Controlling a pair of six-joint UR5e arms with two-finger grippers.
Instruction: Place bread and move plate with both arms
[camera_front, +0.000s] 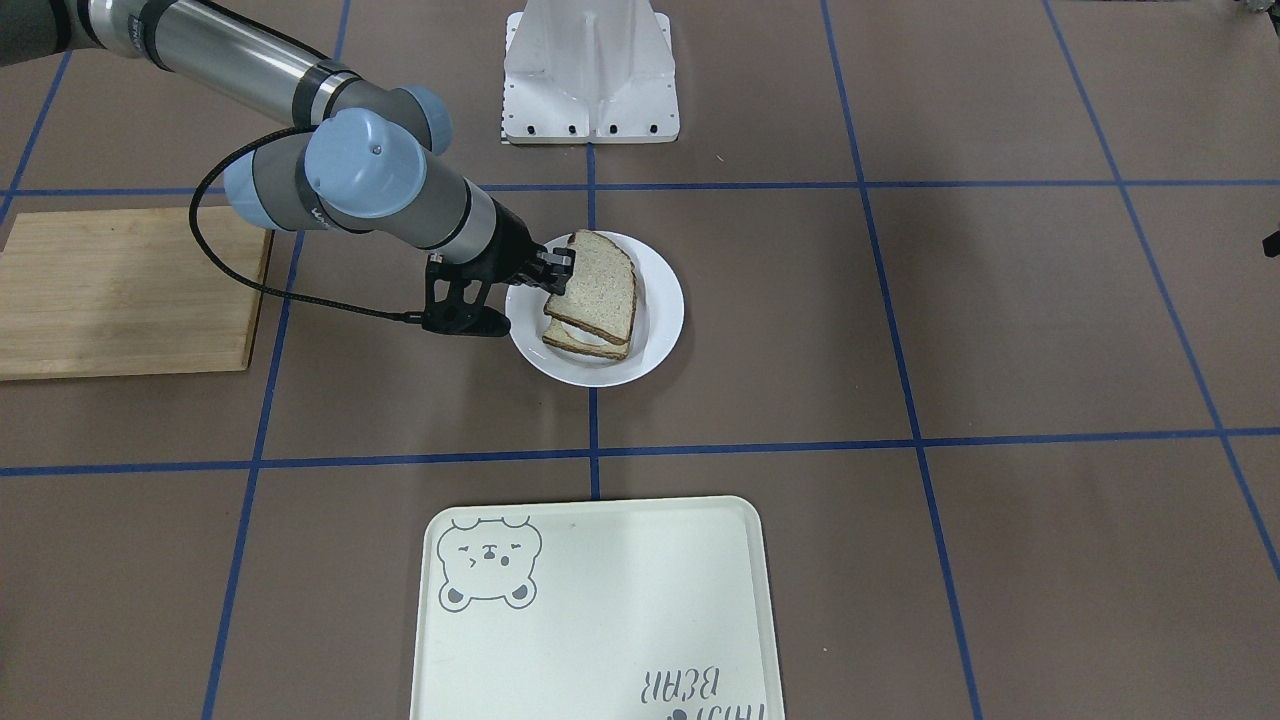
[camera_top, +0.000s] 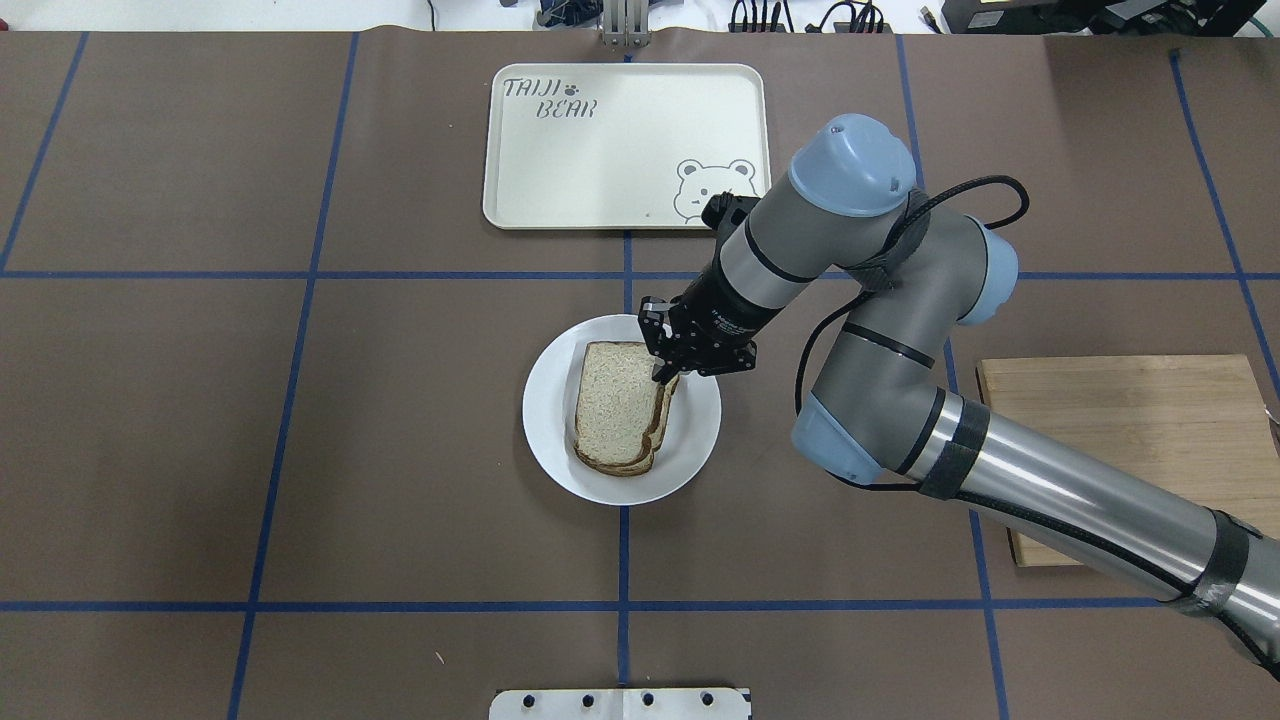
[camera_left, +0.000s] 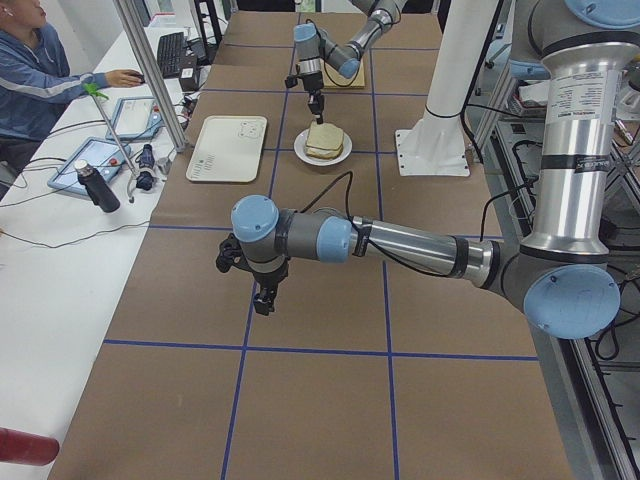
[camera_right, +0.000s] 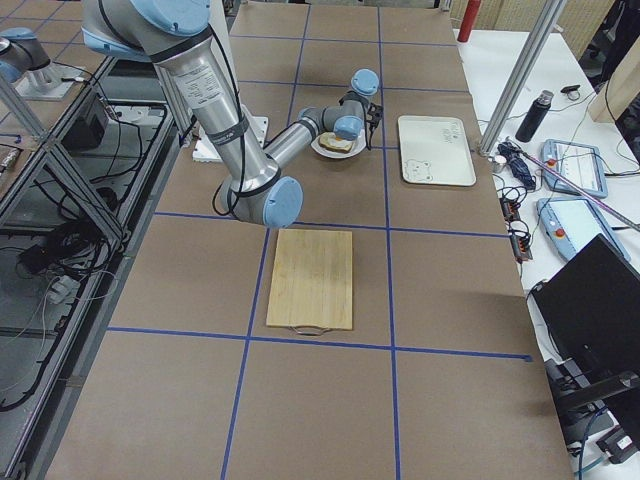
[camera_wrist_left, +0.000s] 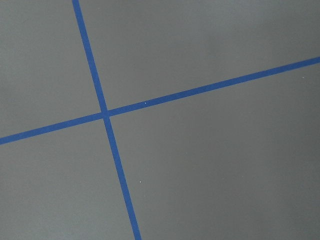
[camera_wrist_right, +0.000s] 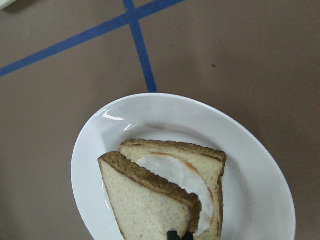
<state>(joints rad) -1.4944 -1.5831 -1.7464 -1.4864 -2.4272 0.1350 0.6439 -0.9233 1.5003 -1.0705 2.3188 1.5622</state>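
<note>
A table (camera_top: 200, 400) covered by a brown mat with a grid of blue tape fills the scene, with a white robot base (camera_front: 590, 75) at its edge. The right arm (camera_top: 1050, 500) reaches from the robot's side across the mat to the middle of the table, its wrist bent down over the plate. The left arm (camera_left: 420, 245) stretches high over bare mat, well apart from everything else; its wrist camera shows only a crossing of two tape lines. A wooden board (camera_top: 1120, 400) lies on the robot's right, partly under the right arm. A cream tray (camera_top: 620, 170) with a bear drawing sits at the far side, beyond the plate. The white plate (camera_top: 545, 420) rests at the centre, over a tape line. On it lies the egg slice (camera_wrist_right: 180, 175), flat, and on top of that the bread (camera_top: 612, 400), tilted: the edge nearest the right arm is raised, the opposite edge rests on the lower slice, so the egg white shows in the gap between them. The right gripper (camera_top: 662, 378) has its fingers drawn close together, pinching the raised edge of the bread. The left gripper (camera_left: 264, 298) points down over the mat, and how its fingers stand cannot be told.
</note>
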